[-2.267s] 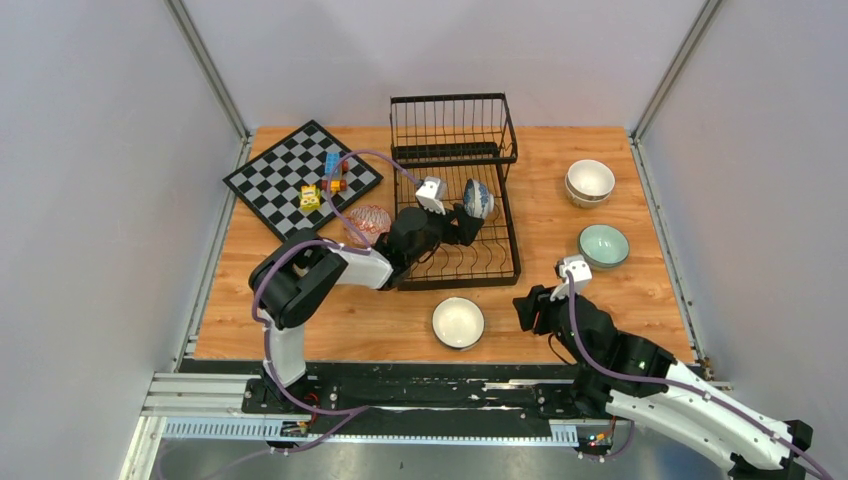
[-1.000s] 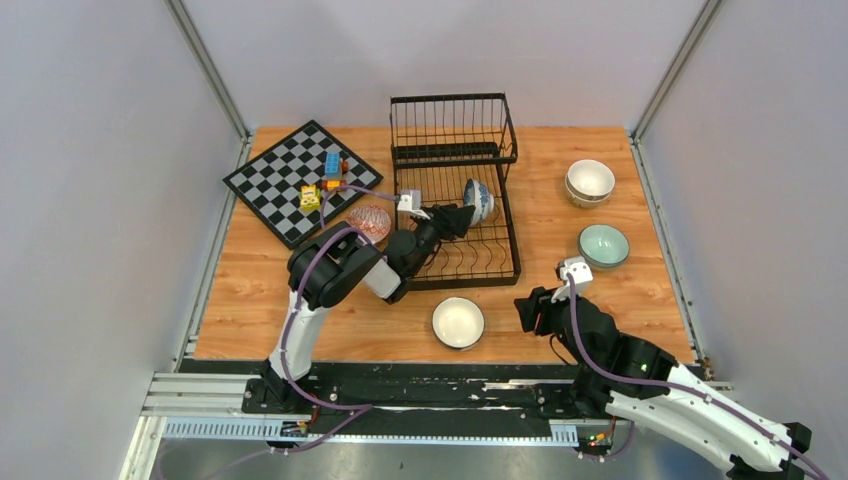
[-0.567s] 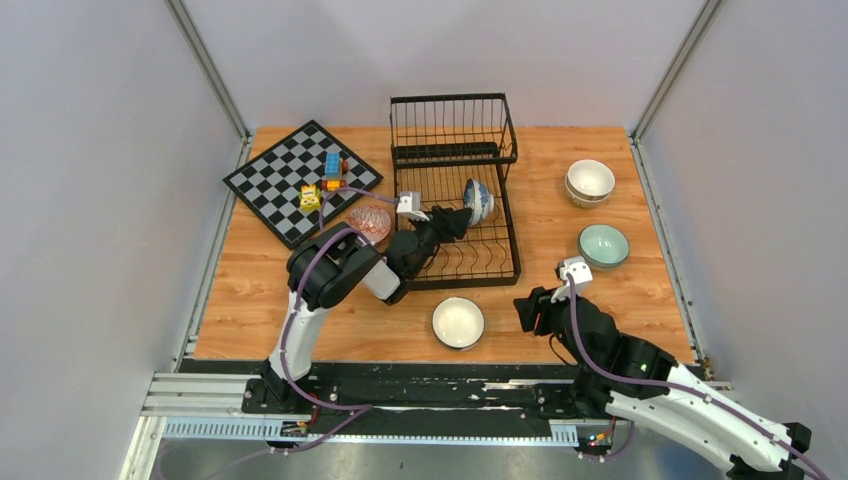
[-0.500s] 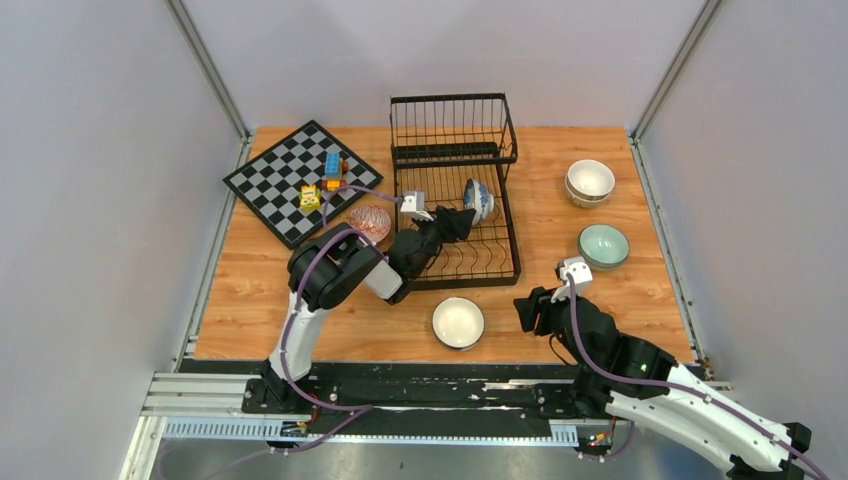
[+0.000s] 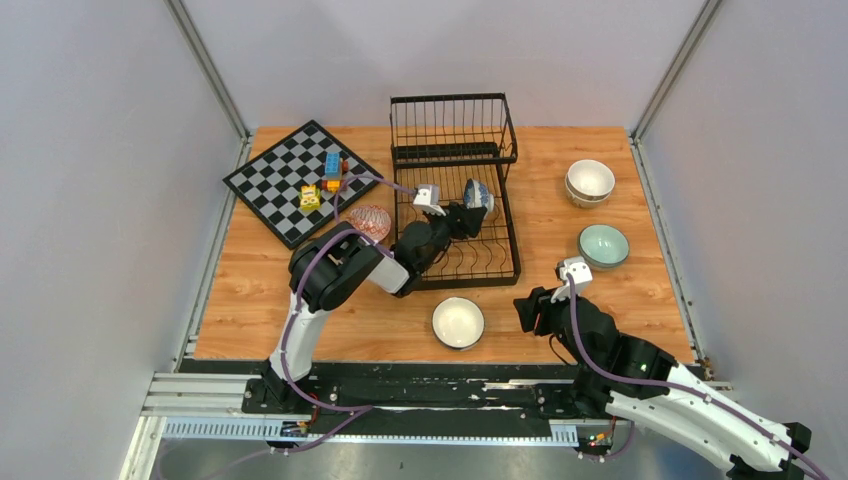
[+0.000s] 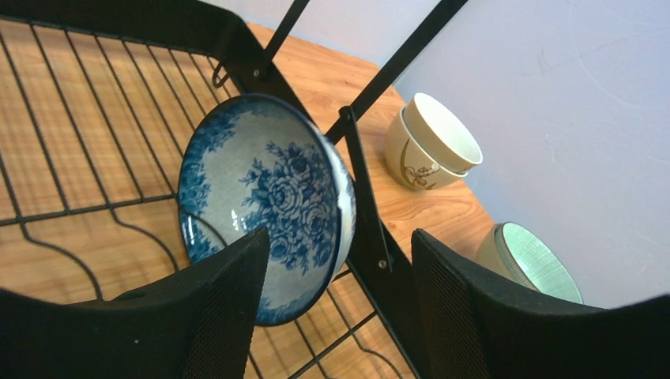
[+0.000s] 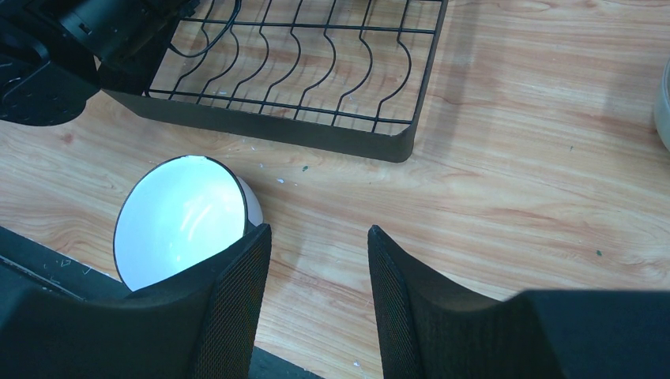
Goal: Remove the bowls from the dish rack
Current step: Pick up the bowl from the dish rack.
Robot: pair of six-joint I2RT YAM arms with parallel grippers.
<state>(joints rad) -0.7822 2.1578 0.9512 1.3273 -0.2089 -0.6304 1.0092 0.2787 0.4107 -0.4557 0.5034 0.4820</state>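
A blue-white patterned bowl stands on edge inside the black wire dish rack, leaning on its right side wall; it also shows in the left wrist view. My left gripper is open inside the rack, its jaws either side of the bowl's lower rim, not closed on it. My right gripper is open and empty over the table near the front edge. A white bowl with a dark rim sits on the table beside it.
A red-pink patterned bowl sits left of the rack. Stacked cream bowls and a mint green bowl sit to the right. A chessboard with toy blocks lies far left.
My left gripper has moved right and forward inside the rack, closer to the blue-white bowl, with its wrist turned. The bowl and the right arm have not moved.
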